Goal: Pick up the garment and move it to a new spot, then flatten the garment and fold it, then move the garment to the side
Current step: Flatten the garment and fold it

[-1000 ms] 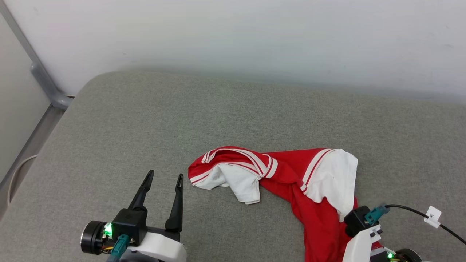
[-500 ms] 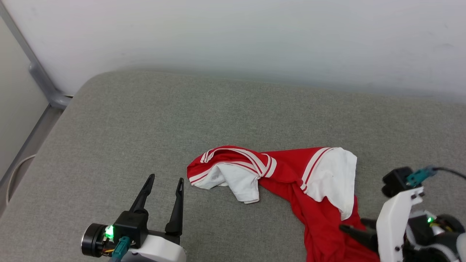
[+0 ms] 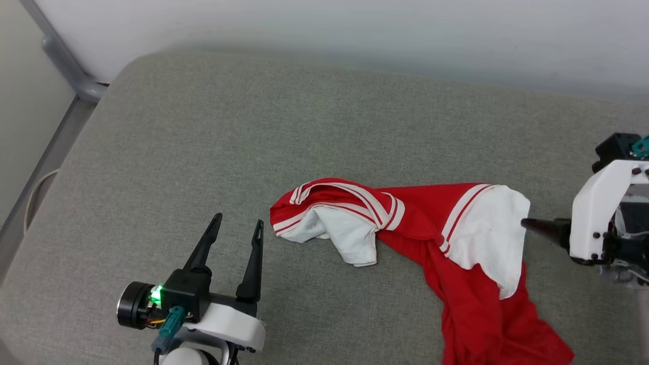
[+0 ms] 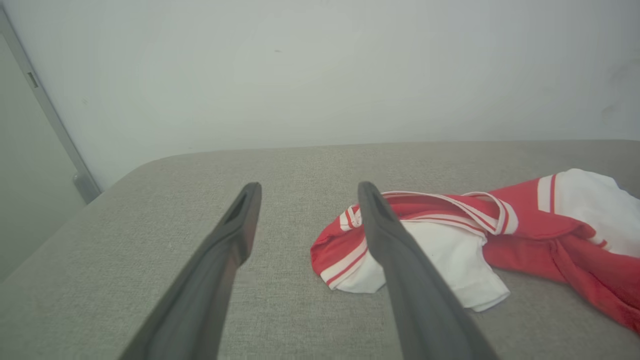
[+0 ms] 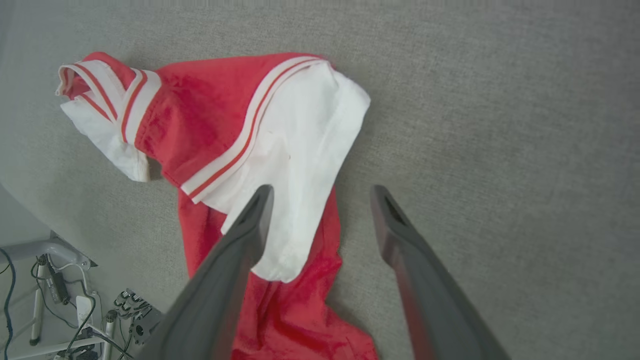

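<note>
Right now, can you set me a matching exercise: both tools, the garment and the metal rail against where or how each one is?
Column one:
1 left tool
2 right tool
3 garment
4 metal rail

Column two:
A crumpled on the grey cushion
B open, at the edge of the white sleeve
C at the far left corner, off the cushion
D open, over bare cushion left of the garment

Pairs: 1-D, 2-B, 3-A, 4-C.

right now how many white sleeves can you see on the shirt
2. The crumpled sleeve lies at the left end of the garment, near the left gripper; the flatter sleeve lies on its right, by the right gripper. Folds may hide parts.
</note>
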